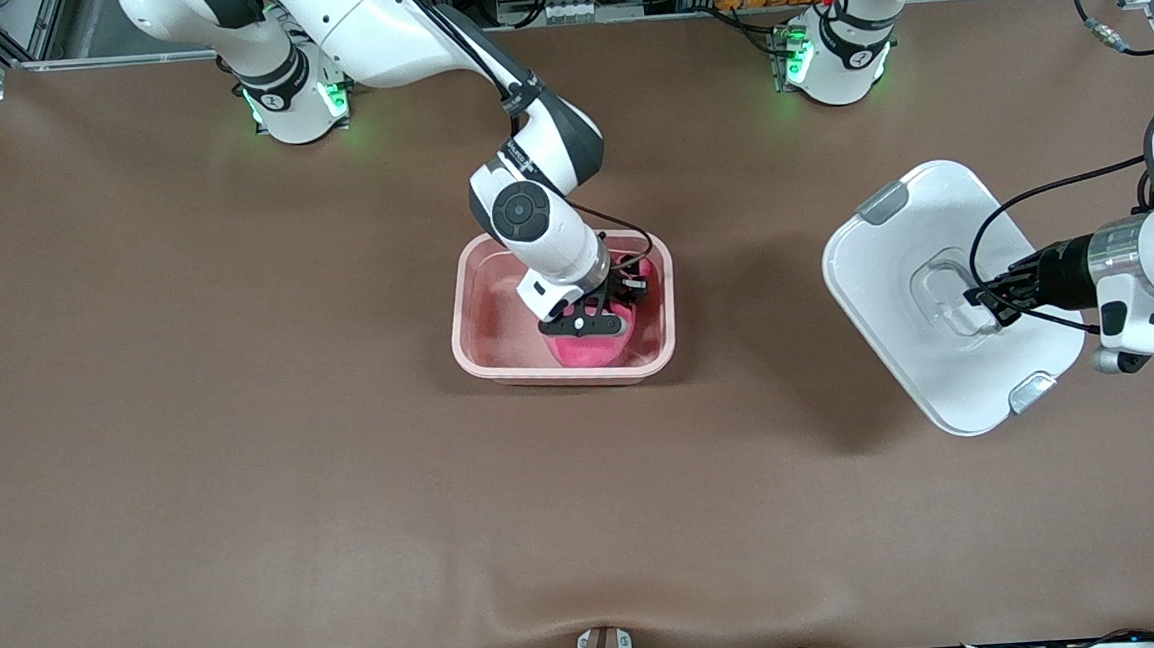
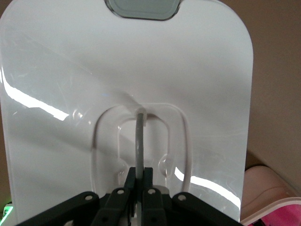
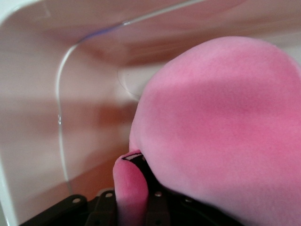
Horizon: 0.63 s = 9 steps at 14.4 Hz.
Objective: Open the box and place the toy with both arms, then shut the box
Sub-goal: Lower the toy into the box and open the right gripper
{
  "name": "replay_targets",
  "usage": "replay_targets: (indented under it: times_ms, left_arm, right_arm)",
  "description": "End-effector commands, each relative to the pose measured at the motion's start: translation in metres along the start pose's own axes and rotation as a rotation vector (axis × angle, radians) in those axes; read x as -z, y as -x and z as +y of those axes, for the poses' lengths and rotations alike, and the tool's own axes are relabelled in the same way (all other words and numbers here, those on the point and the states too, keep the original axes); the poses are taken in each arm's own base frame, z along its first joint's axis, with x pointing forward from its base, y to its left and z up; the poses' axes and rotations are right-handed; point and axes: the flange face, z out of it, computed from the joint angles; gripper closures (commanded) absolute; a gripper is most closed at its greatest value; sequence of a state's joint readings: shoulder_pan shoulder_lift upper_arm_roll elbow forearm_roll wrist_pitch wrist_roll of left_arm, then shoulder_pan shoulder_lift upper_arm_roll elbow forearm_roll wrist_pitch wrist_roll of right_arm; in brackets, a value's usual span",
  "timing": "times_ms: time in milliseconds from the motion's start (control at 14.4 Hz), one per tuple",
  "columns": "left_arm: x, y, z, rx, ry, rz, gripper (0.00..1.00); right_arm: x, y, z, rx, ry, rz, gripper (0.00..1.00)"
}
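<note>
Front view: my right gripper in box at frame centre, pinching toy; my left gripper clamps lid handle, mid-right, clear of box.

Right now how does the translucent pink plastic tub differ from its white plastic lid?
The translucent pink plastic tub sits mid-table; the white plastic lid is off it, toward the left arm's end, tilted. The tub holds the hot-pink plush toy, with the right gripper on it; the lid hangs by its handle from the shut left gripper. Both are rounded rectangles.
</note>
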State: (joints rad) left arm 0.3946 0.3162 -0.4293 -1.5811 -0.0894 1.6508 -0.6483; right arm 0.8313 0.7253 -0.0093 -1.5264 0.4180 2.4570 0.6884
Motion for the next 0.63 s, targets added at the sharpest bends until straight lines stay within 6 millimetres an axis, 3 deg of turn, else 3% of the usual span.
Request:
replay_targets:
  times_ms: [0,557]
  left_arm:
    - [0.003,0.000,-0.001,-0.019,-0.007,0.015,1.00]
    - [0.002,-0.001,-0.001,-0.020,-0.008,0.012,1.00]
  right_arm:
    - [-0.020,-0.002,0.012,-0.003,0.044,-0.012,0.00]
    - [-0.010,-0.015,0.021,-0.022,0.052,-0.020,0.00]
